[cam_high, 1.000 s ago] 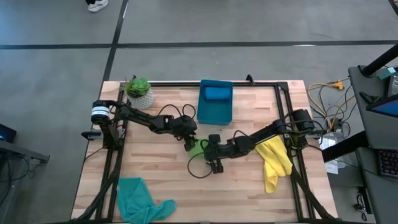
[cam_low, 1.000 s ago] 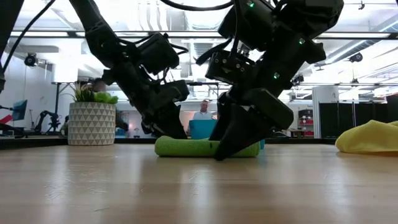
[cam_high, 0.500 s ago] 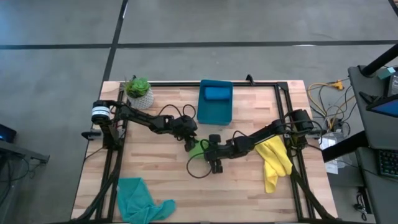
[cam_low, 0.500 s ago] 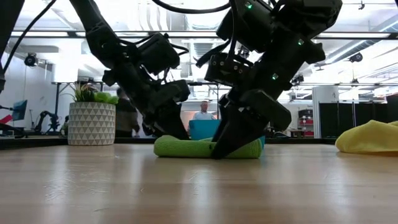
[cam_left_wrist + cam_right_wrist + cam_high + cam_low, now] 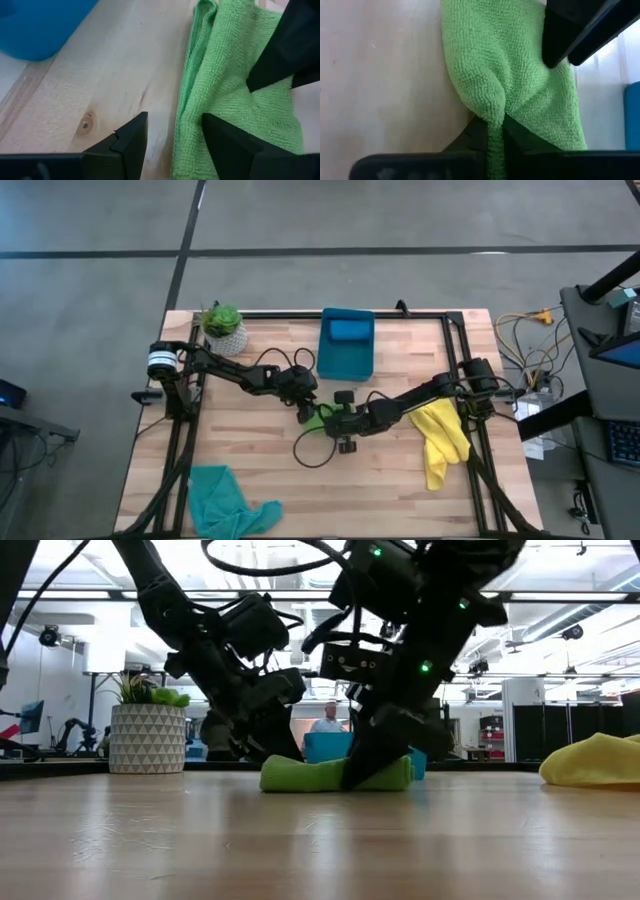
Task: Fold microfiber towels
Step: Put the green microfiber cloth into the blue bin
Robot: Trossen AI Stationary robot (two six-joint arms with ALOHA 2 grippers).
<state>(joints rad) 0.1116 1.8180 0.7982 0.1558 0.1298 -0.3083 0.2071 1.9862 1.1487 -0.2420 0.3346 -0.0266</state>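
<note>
Wooden tabletop (image 5: 250, 440) at centre holds the lime green towel (image 5: 322, 417), bunched. Right gripper (image 5: 490, 132) is clenched on a pinch of its edge; left gripper (image 5: 172, 132) straddles the opposite edge, fingers apart. Best to lift slowly, keeping the fold aligned.

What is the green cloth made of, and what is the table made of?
The lime green towel looks like soft, fuzzy microfiber: tiny loops cover it and it bunches where the right gripper pinches it. The table looks like pale smooth wood, with grain lines and a knot.
</note>
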